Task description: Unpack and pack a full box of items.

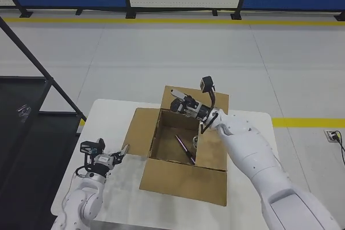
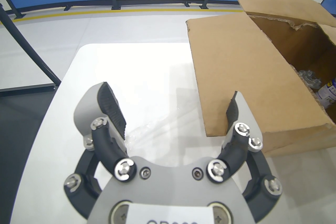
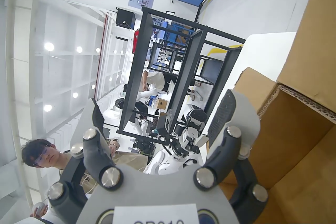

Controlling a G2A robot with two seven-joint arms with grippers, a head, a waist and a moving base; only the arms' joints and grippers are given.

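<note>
L gripper (image 2: 170, 93) sits low over the desk's (image 1: 112, 118) left edge, fingers spread, nothing betw. them. One tip is just beside the corner of the left flap (image 2: 236, 64); contact unclear. Clear film (image 2: 147, 130) lies crinkled on the desk in front of it. White label on its base, print cut off. Mid-desk: cardboard box (image 1: 184, 181), flaps folded out. Inside: thin dark stick (image 1: 184, 148), crumpled clear plastic (image 2: 309, 78) and a bottle (image 2: 328, 93) w/ blue-white label, cut off, print too small to read. R gripper (image 1: 175, 106) hangs over the box's far edge, fingers apart, empty.
</note>
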